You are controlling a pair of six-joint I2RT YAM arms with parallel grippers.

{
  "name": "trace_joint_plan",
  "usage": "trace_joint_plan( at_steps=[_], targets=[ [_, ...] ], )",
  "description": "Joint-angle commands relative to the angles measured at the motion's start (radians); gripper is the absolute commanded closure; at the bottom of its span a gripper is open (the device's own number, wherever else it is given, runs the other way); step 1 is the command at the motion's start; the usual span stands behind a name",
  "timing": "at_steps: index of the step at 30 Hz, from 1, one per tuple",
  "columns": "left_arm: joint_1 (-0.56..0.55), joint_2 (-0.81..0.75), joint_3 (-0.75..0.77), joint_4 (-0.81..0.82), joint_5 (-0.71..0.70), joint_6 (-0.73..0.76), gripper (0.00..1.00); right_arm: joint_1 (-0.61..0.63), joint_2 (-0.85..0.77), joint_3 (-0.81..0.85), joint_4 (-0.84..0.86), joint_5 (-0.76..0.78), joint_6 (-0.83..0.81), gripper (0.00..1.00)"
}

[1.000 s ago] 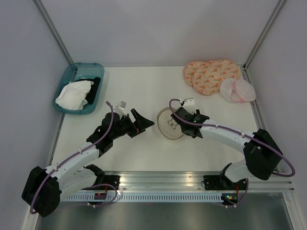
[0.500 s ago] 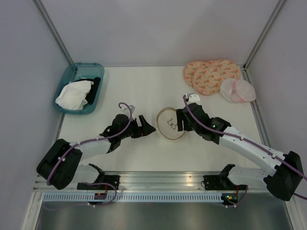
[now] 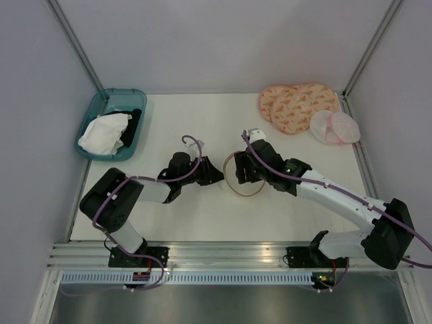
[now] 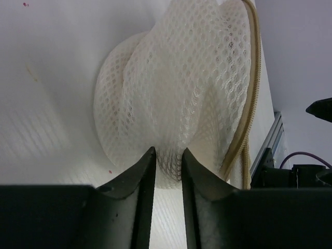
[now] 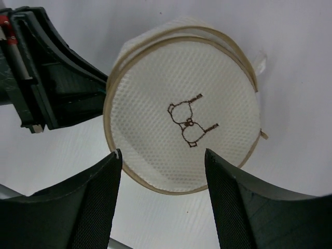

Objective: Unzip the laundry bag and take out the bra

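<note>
The left gripper point(image 4: 167, 155) is pinching a fold of the cream-white, dome-shaped mesh laundry bag point(image 4: 181, 78) with the tan rim. Its jaws are drawn narrow low on the bag's side, and the mesh is puckering toward the fingers. The right gripper point(image 5: 162, 155) is hovering spread wide over the bag's round face with its small dark icon, holding nothing. The bag is sitting mid-tabletop point(image 3: 202, 121) between the two arms, and from above the right arm is covering much of it. The bra is not showing through the mesh, and the zip pull is too small to make out. Open tabletop is lying around the bag. A teal plastic tray point(image 3: 94, 115) with white and black cloths is sitting at the far left edge. A pink-orange patterned pad point(image 3: 297, 104) and a pale pink mesh pair point(image 3: 334, 127) are sitting at the far right corner, all well apart from the bag.
</note>
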Motion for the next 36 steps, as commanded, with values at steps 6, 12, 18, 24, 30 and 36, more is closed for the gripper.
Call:
trace_joint_plan(
  at_steps=[6, 12, 18, 24, 30, 36],
  targets=[
    [0.001, -0.008, -0.013, 0.149, 0.069, -0.068, 0.98, 0.104, 0.168, 0.178, -0.012, 0.118, 0.0, 0.29],
    [0.001, -0.06, -0.026, 0.154, 0.084, -0.094, 0.98, 0.16, 0.292, 0.273, -0.101, 0.246, 0.037, 0.28],
    [0.001, -0.096, -0.049, 0.154, 0.089, -0.102, 0.98, 0.161, 0.364, 0.318, -0.239, 0.451, 0.129, 0.25],
    [0.003, -0.126, -0.088, 0.142, 0.075, -0.085, 0.98, 0.102, 0.269, 0.245, -0.354, 0.614, 0.238, 0.24],
    [0.015, -0.137, -0.131, 0.143, 0.072, -0.077, 0.98, -0.012, 0.131, 0.142, -0.449, 0.714, 0.27, 0.23],
    [0.021, -0.139, -0.149, 0.146, 0.078, -0.079, 0.98, -0.058, 0.032, 0.056, -0.294, 0.586, 0.177, 0.24]
  ],
)
